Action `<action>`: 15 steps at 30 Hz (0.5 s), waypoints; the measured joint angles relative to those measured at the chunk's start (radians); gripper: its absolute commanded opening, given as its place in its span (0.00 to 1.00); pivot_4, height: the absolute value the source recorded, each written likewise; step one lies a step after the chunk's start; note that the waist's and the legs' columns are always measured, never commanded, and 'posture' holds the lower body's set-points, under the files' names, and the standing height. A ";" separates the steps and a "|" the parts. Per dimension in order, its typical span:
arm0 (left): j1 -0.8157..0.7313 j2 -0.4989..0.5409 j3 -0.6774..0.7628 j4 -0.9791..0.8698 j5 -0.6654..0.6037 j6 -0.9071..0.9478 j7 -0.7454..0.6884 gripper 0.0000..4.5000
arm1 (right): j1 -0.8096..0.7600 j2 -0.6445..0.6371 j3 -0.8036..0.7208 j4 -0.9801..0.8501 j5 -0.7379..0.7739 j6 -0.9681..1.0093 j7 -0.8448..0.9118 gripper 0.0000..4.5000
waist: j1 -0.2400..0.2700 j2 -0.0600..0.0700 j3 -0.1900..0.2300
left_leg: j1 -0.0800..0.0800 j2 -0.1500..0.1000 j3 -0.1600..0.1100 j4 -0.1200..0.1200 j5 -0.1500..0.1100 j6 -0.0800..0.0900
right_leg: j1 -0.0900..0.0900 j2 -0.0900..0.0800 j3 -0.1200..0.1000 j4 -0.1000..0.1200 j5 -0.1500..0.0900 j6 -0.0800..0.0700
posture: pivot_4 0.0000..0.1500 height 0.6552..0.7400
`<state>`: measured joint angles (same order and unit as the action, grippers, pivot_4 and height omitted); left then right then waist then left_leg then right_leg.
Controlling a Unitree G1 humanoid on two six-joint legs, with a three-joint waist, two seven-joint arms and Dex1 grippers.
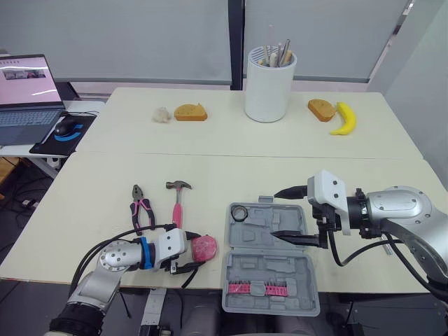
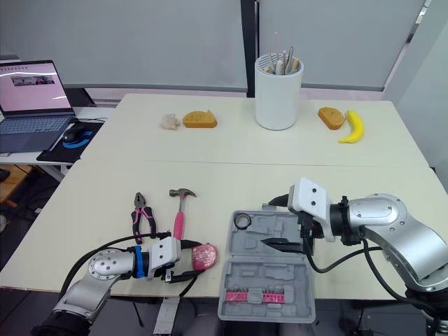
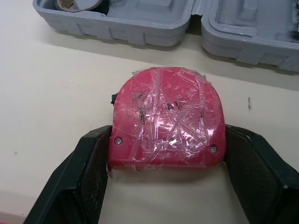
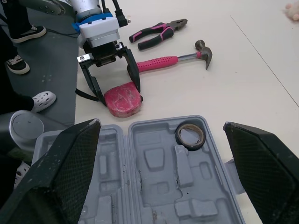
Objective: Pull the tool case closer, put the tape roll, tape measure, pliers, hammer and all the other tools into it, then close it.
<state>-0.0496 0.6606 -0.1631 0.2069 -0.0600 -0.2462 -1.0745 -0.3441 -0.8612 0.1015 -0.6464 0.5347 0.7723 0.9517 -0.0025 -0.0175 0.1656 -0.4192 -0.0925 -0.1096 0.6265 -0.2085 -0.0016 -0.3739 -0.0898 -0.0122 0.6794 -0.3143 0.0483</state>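
The grey tool case [image 1: 259, 269] lies open near the table's front edge, with the tape roll [image 1: 240, 211] in its top-left pocket and pink bits [image 1: 259, 288] in the near half. The pink tape measure [image 1: 205, 247] rests on the table just left of the case. My left gripper [image 1: 198, 252] is shut on the tape measure, one finger pressed against each side [image 3: 93, 172]. The pliers [image 1: 142, 208] and the pink-handled hammer [image 1: 178, 203] lie on the table behind my left gripper. My right gripper [image 1: 276, 213] hovers wide open over the case's far half.
At the back of the table stand a white holder [image 1: 270, 87] with utensils, a banana [image 1: 344, 119], two bread pieces [image 1: 190, 112] and a small pale lump [image 1: 162, 115]. A laptop [image 1: 28, 91] and a mouse [image 1: 66, 127] sit on a side desk to the left.
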 measured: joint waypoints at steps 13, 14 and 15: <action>-0.043 0.147 0.076 -0.293 -0.148 0.107 -0.109 0.71 | 0.010 -0.014 -0.105 0.055 0.086 0.072 -0.015 1.00 | 0.000 0.000 0.000 | 0.000 0.000 0.000 0.000 0.000 0.000 | 0.000 0.000 0.000 0.000 0.000 0.000 | 1.00 1.00; -0.055 0.148 0.077 -0.318 -0.159 0.108 -0.118 0.71 | 0.011 -0.011 -0.131 0.066 0.119 0.104 -0.022 1.00 | 0.000 0.000 0.000 | 0.000 0.000 0.000 0.000 0.000 0.000 | 0.001 0.000 0.000 0.000 0.000 0.000 | 1.00 1.00; -0.071 0.145 0.071 -0.335 -0.162 0.106 -0.120 0.71 | 0.013 -0.011 -0.156 0.076 0.151 0.138 -0.029 1.00 | 0.000 0.000 0.000 | -0.001 0.000 0.000 0.000 0.000 0.000 | 0.001 0.000 0.000 0.000 0.000 0.000 | 1.00 1.00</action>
<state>-0.1201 0.8054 -0.0917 -0.1276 -0.2221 -0.1404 -1.1948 -0.3315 -0.8719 -0.0541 -0.5702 0.6855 0.9100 0.9230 -0.0022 -0.0173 0.1660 -0.4197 -0.0927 -0.1095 0.6266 -0.2085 -0.0016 -0.3728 -0.0899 -0.0121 0.6790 -0.3143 0.0483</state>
